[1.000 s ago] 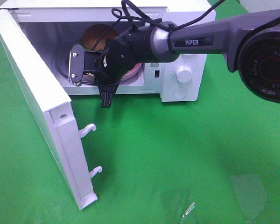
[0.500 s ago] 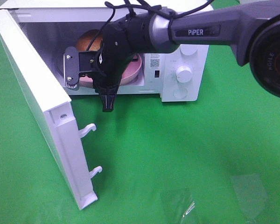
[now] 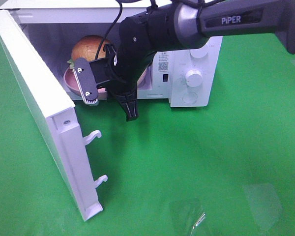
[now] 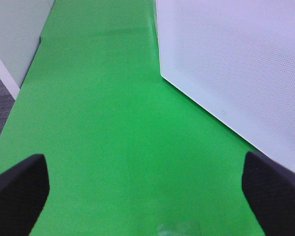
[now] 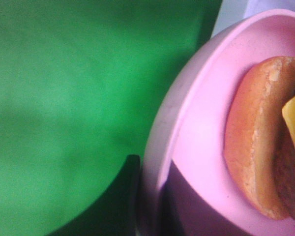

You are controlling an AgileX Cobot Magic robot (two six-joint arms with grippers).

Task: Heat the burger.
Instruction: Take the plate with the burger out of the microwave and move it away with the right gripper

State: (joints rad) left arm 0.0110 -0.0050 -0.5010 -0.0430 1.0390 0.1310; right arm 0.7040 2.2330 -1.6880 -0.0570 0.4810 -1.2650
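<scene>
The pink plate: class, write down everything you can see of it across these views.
The pink plate is round, smooth and matte, plastic by the look of it, with a raised rim. It carries the burger, whose bottom bun rests on it. In the high view it sits in the mouth of the open white microwave, half hidden by the right gripper. That gripper is open beside its rim, as the wrist view suggests.

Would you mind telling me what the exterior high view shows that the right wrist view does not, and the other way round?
Only the exterior high view shows the white microwave as more than a bit of edge, its open door and the right arm reaching in front of its opening. Only the right wrist view shows, close up, the burger's yellow cheese edge and the underside of its bun. Both show the burger on the pink plate and the green table cover.
</scene>
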